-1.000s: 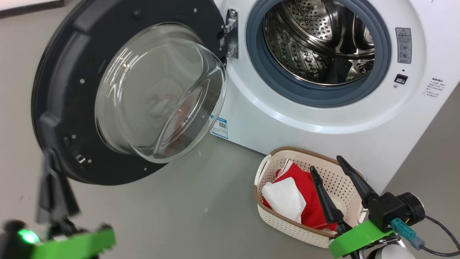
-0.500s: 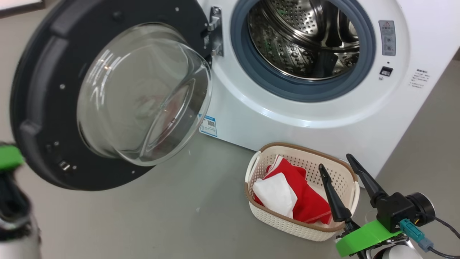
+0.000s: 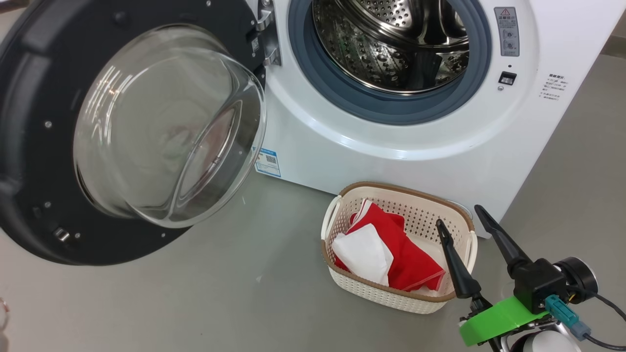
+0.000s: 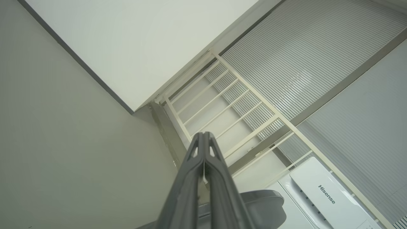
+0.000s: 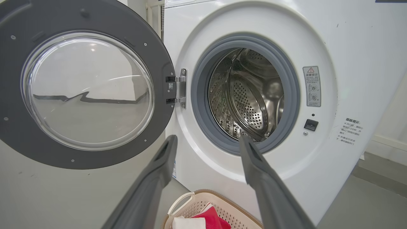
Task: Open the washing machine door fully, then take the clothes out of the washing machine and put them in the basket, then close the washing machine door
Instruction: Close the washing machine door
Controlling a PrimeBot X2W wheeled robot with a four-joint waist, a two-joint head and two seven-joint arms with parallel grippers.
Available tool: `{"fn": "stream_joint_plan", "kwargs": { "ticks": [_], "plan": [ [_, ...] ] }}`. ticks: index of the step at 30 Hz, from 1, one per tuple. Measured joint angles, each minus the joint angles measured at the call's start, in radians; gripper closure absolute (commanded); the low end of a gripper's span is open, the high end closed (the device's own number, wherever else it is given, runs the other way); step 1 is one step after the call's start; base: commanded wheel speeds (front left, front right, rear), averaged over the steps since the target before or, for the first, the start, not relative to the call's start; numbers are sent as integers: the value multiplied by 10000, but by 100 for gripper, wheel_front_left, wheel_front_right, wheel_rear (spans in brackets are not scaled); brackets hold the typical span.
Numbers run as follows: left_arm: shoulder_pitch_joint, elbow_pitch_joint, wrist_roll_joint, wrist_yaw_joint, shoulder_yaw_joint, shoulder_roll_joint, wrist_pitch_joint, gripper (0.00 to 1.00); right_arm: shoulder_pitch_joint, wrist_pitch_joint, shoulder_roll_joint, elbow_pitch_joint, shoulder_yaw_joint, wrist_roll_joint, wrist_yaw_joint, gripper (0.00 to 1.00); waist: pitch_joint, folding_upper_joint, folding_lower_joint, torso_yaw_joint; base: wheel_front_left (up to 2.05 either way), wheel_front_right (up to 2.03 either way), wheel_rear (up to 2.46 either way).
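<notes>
While the large round glossy black washing machine door [image 3: 29, 98] stands swung wide off the hinge side of the big white front-loading washing machine [image 3: 391, 161], its bulging clear glass bowl window [image 3: 166, 127] faces out over the grey floor [image 3: 244, 303] in front of the machine. Within the washing machine's mouth, a grey rubber gasket [image 3: 371, 110] rings the perforated steel drum [image 3: 391, 44], which gleams under the light. A small blue label [image 3: 267, 162] sits low on the machine's front, near the door's glass.

Just in front of the washing machine's lower panel, on the floor, stands the small cream-white perforated plastic basket [image 3: 386, 296] with a brown woven-look rim. The bright red soft fabric clothes [image 3: 413, 264], with a white panel uppermost, lie inside it.

The right pincer [image 3: 459, 215] hangs in front of the washing machine, at the basket's side away from the door, its two long dark fingers [image 5: 159, 171] spread wide and grasping nothing. In the right wrist view they point toward the lower edge of the machine's opening.

The left pincer [image 4: 203, 136] is clenched, fingers pressed together with nothing between them. It points at a white barred frame [image 4: 222, 111] and a ribbed grey panel [image 4: 302, 57]. Where it hangs relative to the washing machine I cannot tell.
</notes>
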Motion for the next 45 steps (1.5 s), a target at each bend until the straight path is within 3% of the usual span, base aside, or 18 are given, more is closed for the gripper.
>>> {"fn": "stream_joint_plan", "kwargs": {
  "ticks": [9, 15, 23, 35, 45],
  "plan": [
    [-1007, 2266, -566, 581, 63, 715, 1908, 100, 1, 94, 2, -82, 48, -4, 0, 0, -57, 0, 0, -83, 0, 0, 0],
    [-1170, 3200, -872, 437, -178, 1335, 3753, 100, 1, 169, 0, -82, 190, -75, 0, 0, -98, 0, 0, -359, 0, 0, 0],
    [-1117, 3942, -1014, 230, -209, 1990, 4777, 100, 94, 270, 0, -84, 299, -173, 0, 0, -157, 0, 0, -708, 0, 0, 0],
    [-936, 4199, -1615, -523, -188, 2015, 6071, 100, 189, 522, -2, -426, 268, -261, 0, 0, -194, 0, 0, -775, 0, 0, 0],
    [-935, 3841, -2034, -543, -4, 1714, 6454, 100, 257, 516, -2, -460, 232, -242, 0, 0, -52, 0, 0, -500, 0, 0, 0]
  ]
}}
